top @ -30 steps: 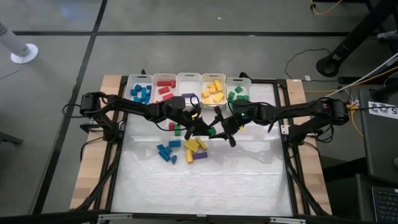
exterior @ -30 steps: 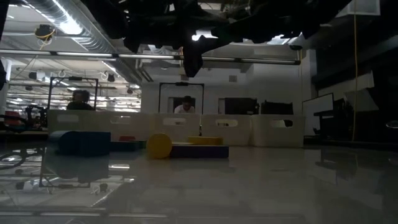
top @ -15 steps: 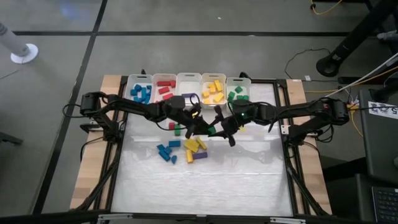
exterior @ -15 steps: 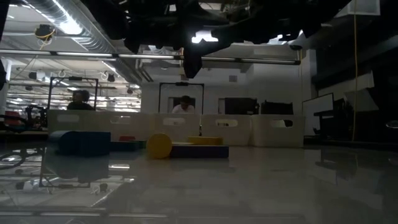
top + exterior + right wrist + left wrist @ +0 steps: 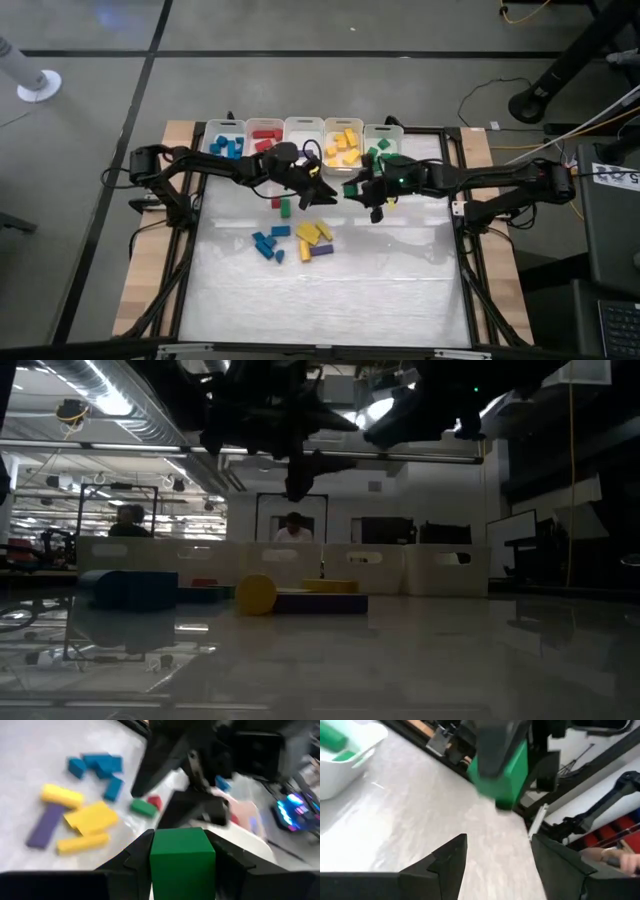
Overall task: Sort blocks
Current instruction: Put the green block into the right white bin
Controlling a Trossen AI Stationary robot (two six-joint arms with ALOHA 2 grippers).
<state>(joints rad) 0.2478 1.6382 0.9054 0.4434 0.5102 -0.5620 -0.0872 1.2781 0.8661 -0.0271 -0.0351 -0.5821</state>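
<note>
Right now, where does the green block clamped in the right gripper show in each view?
High view: green block at centre, below the white bins.
Low view: not discernible.
Left wrist view: top centre, beyond the open left gripper.
Right wrist view: bottom centre, within the right gripper.
Shared landmark: the bins.

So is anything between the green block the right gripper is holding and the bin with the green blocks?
Nothing visible blocks it. The right gripper holds the green block above the table, just short of the green bin. The left gripper, open and empty, sits on the block's other side, away from that bin.
</note>
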